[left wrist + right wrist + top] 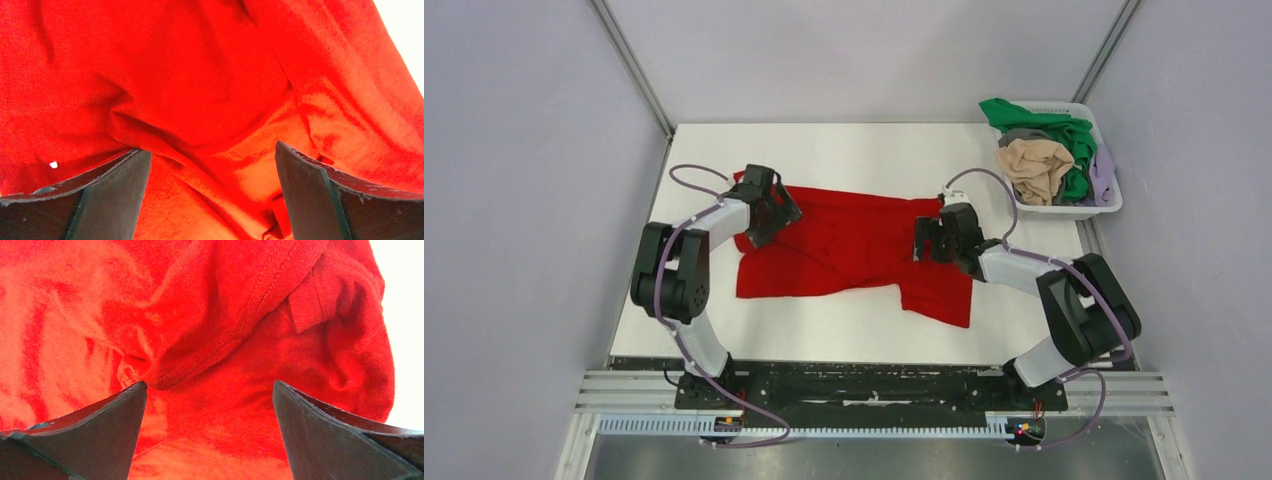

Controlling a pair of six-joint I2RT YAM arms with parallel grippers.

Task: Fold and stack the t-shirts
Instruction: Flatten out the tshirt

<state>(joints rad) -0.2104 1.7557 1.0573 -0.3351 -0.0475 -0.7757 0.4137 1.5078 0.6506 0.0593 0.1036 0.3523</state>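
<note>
A large bright red t-shirt (pixel 854 245) lies crumpled across the middle of the white table. My left gripper (pixel 764 222) hangs over its left end, jaws wide open, with wrinkled red cloth (pixel 210 100) filling the left wrist view between the fingers (pixel 115 195). My right gripper (pixel 927 240) is over the shirt's right part, jaws wide open above a hemmed edge and folded sleeve (pixel 310 295); its fingers (pixel 320 435) hold nothing. Green (pixel 1064 135), beige (pixel 1034 165), grey (pixel 1024 134) and lavender (pixel 1104 170) shirts lie piled in the basket.
A white slatted plastic basket (pixel 1074 208) stands at the table's back right corner. Bare white table (pixel 844 150) lies behind the red shirt and in front of it. Grey walls close in on both sides.
</note>
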